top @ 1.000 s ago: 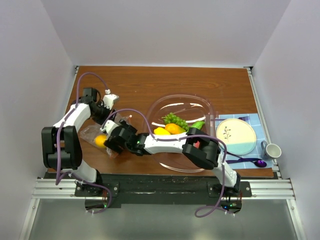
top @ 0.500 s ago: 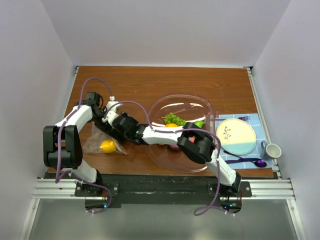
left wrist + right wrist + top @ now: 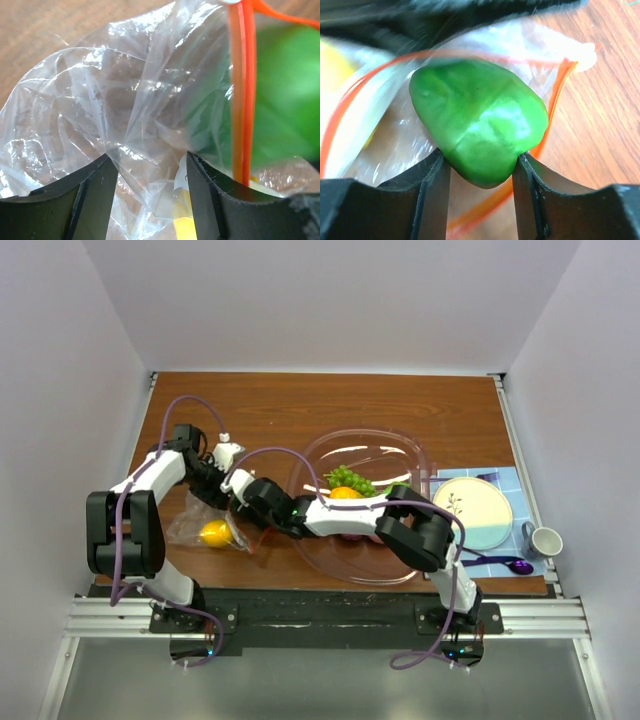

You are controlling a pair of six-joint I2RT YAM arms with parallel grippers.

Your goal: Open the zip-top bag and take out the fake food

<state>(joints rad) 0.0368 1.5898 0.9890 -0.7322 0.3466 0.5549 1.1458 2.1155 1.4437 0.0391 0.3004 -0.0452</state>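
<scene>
The zip-top bag [image 3: 193, 526] lies crumpled at the table's left with a yellow piece of fake food [image 3: 215, 533] inside. In the left wrist view its clear film [image 3: 100, 100] is bunched between the fingers of my left gripper [image 3: 150, 160], which presses on it. The red-orange zip strip [image 3: 242, 90] runs past on the right. My right gripper [image 3: 480, 160] is at the bag's mouth, shut on a green piece of fake food [image 3: 477, 122]. From above, the left gripper [image 3: 222, 498] and right gripper [image 3: 245, 512] meet at the bag's far right corner.
A large clear bowl [image 3: 365, 432] stands mid-table, holding green grapes [image 3: 348, 478] and an orange piece [image 3: 345, 493]; my right arm crosses over it. At the right lie a blue mat [image 3: 500, 480] with a plate [image 3: 470, 510], a purple spoon [image 3: 500, 562] and a mug [image 3: 545, 540].
My right gripper moved from over the bag's near side to its mouth and closed from wide open onto the green piece. The bag shifted slightly; the left gripper stayed on it.
</scene>
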